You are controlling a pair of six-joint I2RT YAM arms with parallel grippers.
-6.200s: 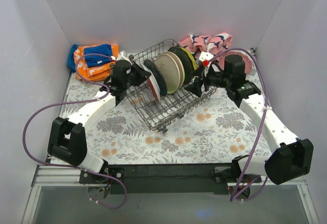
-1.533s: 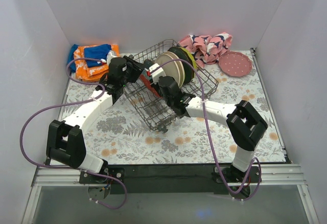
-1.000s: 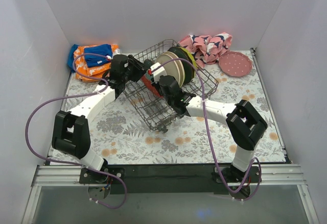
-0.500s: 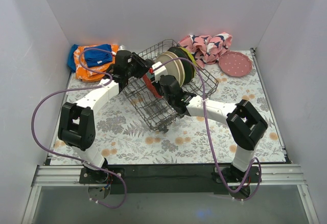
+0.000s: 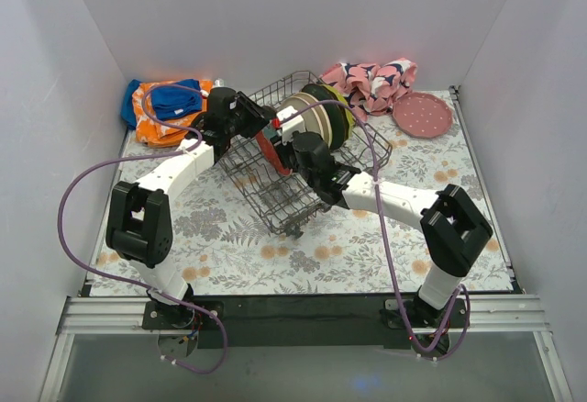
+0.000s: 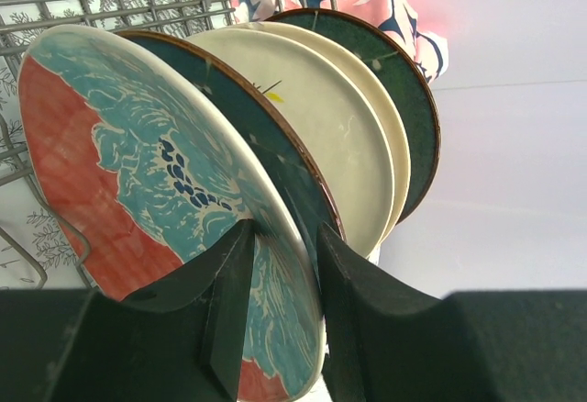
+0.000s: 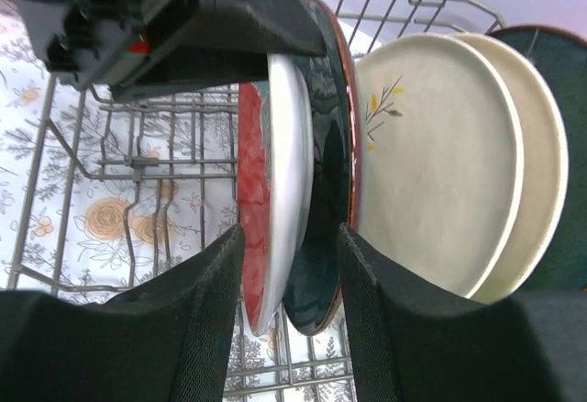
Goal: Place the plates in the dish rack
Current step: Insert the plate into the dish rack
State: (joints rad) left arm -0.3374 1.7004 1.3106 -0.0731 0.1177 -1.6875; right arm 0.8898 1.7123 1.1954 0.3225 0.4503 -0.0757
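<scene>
While one dotted pink-red round plate (image 5: 423,115) lies flat on the floral-print table (image 5: 367,246), well apart from the grey wire dish rack (image 5: 266,195), loading looks mostly done but not complete.

Rack contents, upright on edge in one row: red-and-teal patterned plate (image 6: 110,173), dark teal plate (image 7: 321,145), two cream plates (image 7: 431,154) (one with a leaf sprig), dark green plate (image 6: 394,99). Anything behind that I cannot make out.

Left gripper (image 6: 284,232) pinches the patterned plate's rim. Right gripper (image 7: 290,235) stands parted, straddling the rims of the patterned and teal plates; contact unclear.

Judgement: seat this plate, then fetch the pink one.
</scene>
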